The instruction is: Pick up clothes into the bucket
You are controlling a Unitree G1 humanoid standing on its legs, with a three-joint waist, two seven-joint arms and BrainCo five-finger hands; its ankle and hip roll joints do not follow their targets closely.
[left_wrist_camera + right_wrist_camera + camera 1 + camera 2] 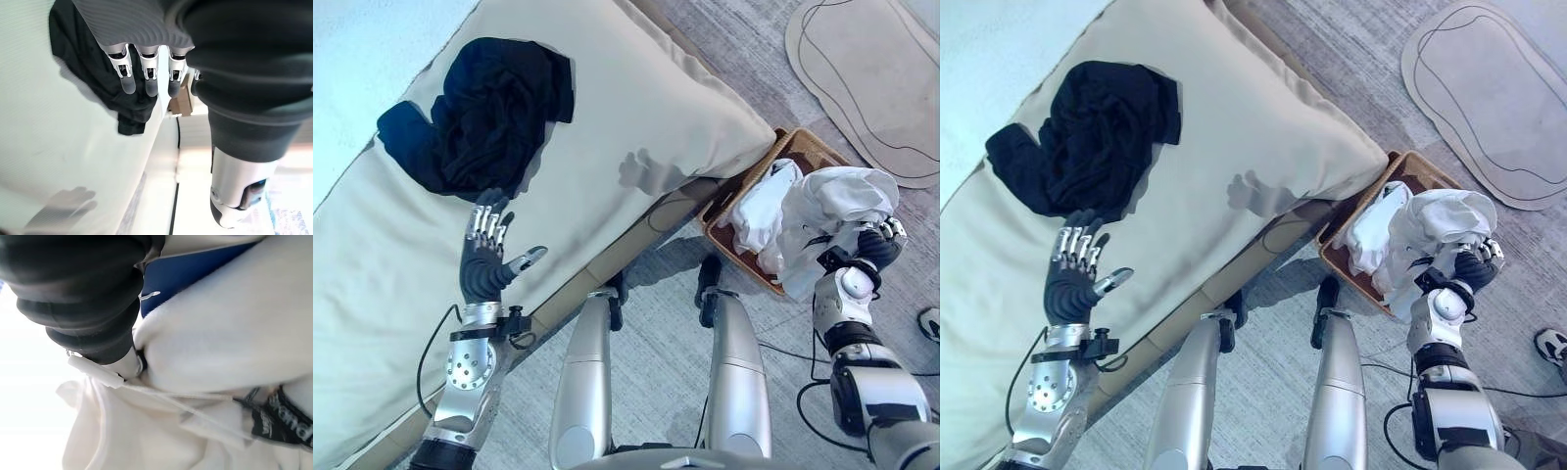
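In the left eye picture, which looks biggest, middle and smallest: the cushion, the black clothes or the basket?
1. Cream cushion, by far the biggest.
2. Black clothes.
3. Basket, partly hidden under white clothes, so less sure.

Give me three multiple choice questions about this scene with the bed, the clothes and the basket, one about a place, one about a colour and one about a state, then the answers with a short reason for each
1. Where does the dark garment lie?
A. on the bed
B. in the basket
C. on the floor

2. What colour is the clothing at the basket?
A. red
B. white
C. green

3. How is the left hand?
A. curled round the dark garment
B. open, fingers straight
C. holding the basket

Answers: 1 A, the garment sits bunched on the pale bedcover. 2 B, the pile over the basket is white. 3 B, its fingers are straight, just short of the garment, holding nothing.
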